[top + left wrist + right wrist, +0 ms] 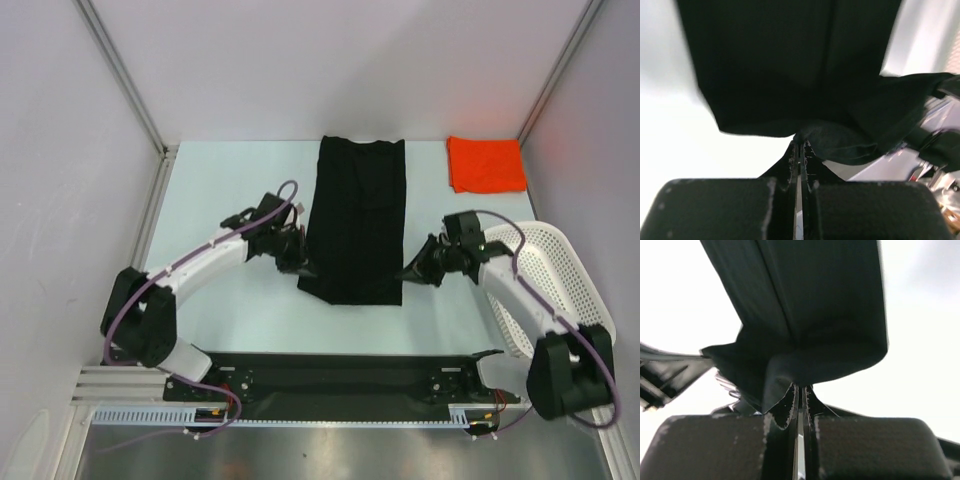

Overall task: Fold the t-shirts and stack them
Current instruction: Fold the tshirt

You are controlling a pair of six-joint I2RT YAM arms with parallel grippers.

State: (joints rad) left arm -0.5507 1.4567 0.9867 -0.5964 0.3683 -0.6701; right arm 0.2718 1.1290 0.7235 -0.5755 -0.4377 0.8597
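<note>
While left gripper (297, 262) and right gripper (410, 272) clamp black t-shirt (355, 215) at six-o'clock corners, you look mid-fold; carry both evenly toward twelve.

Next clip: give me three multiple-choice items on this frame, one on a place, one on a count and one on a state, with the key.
1. Where does the orange shirt lie on the table?
A. near left corner
B. centre
C. far right corner

2. How many shirts are visible?
A. two
B. three
C. four

3. What is the left tool doing?
A. hanging open
B. shut on the black shirt
C. shut on the orange shirt

Key: 1 C, it sits folded by the far right wall; 2 A, one black and one orange; 3 B, the left wrist view shows it pinching black cloth.
</note>
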